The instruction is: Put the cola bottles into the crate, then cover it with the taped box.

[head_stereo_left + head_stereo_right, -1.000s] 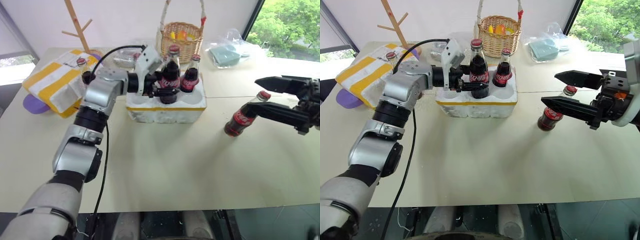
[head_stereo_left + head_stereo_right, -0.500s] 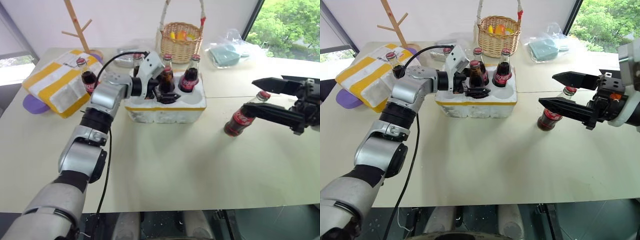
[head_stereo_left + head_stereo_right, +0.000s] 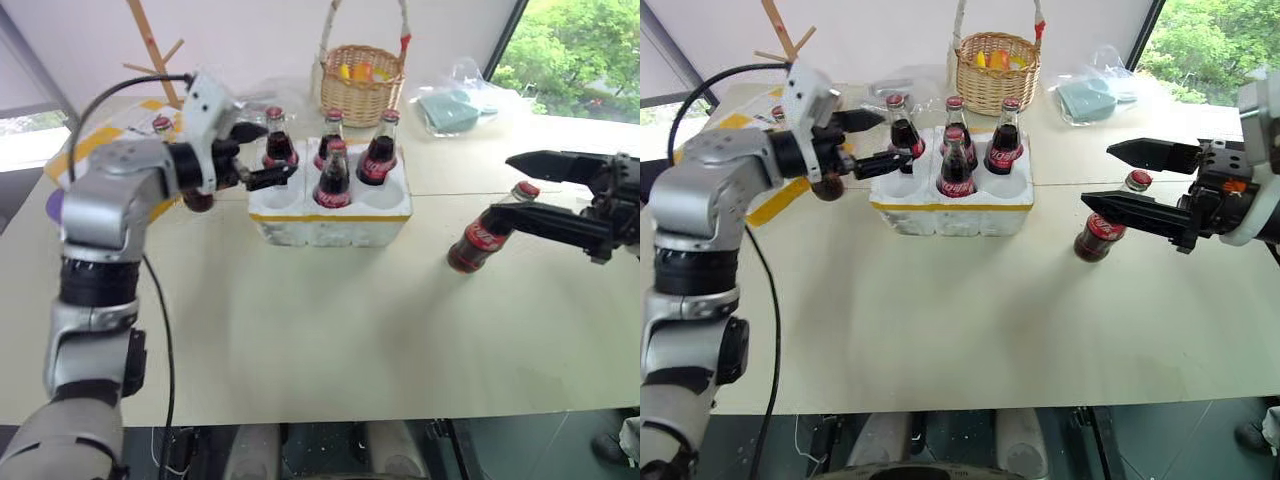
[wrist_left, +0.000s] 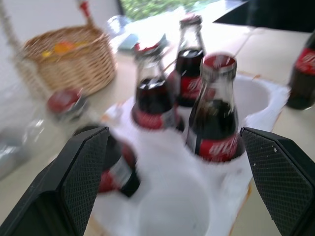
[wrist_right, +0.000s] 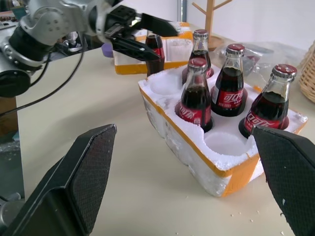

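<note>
From the head views, the left gripper [image 3: 255, 155] has let go and swung left off the crate [image 3: 330, 210], fingers wide, empty. Four cola bottles [image 3: 333, 175] sit in wells.

Right wrist view: two wells empty.

Right gripper [image 3: 1130, 180] hangs wide by a loose bottle [image 3: 1100, 232] on the surface; taped box [image 3: 95, 150] waits left.
</note>
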`<action>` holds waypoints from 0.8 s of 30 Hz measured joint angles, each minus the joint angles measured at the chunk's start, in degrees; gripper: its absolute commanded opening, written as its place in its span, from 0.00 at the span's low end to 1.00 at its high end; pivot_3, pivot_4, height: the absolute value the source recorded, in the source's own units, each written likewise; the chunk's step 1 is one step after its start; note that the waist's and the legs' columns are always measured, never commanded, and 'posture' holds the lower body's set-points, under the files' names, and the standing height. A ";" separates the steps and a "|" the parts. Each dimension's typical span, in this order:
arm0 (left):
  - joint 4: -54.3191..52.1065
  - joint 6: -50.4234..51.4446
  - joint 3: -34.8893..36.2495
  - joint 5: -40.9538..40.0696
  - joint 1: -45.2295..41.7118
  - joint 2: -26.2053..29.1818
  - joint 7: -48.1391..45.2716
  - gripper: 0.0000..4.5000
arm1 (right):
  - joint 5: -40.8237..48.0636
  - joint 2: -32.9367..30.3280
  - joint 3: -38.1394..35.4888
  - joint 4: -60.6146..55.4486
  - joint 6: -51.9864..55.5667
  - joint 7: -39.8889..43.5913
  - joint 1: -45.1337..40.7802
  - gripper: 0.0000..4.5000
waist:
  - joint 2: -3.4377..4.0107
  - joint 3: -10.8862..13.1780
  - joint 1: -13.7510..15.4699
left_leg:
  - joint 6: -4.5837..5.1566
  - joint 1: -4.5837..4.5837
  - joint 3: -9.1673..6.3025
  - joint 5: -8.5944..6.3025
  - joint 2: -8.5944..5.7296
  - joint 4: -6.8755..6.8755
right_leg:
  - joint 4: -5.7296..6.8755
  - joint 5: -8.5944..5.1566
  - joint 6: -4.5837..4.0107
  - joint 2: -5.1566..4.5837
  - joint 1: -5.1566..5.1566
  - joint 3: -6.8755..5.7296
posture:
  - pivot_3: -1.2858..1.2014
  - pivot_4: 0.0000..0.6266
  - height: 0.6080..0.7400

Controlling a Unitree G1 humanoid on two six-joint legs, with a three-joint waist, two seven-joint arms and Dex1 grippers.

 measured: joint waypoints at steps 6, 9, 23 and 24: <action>0.28 3.90 8.21 3.87 7.49 0.01 15.54 0.99 | -1.35 -0.06 1.78 1.21 -0.78 1.21 -1.81 1.00 | -0.03 0.01 0.16 | 0.00 0.01 -0.02 0.00 0.00 0.08 | 0.00 0.00 0.00 0.01 0.05 0.00 | 0.52 0.24 0.99; 5.38 1.41 9.69 5.49 7.48 -0.90 20.74 0.99 | -1.73 -0.06 3.02 1.84 -0.95 1.50 -3.17 1.00 | -0.04 0.00 0.16 | 0.00 -0.01 -0.01 0.00 -0.01 0.14 | -0.01 0.00 0.00 0.01 0.09 0.00 | 0.52 0.24 0.99; 28.56 -13.87 6.08 7.59 0.64 -4.82 23.99 0.99 | -1.56 -0.05 3.88 1.83 -0.46 0.45 -4.20 1.00 | -0.05 0.00 0.05 | 0.00 -0.01 -0.01 0.00 -0.01 0.14 | 0.00 0.01 0.00 0.00 0.08 -0.01 | 0.52 0.24 0.99; 30.91 -14.98 5.57 7.99 -0.51 -4.86 23.91 0.99 | -1.54 -0.05 3.85 1.81 -0.45 0.30 -4.20 1.00 | -0.05 0.00 0.10 | 0.00 0.00 -0.01 0.00 -0.01 0.14 | 0.01 0.01 0.00 0.01 0.08 -0.01 | 0.52 0.24 0.99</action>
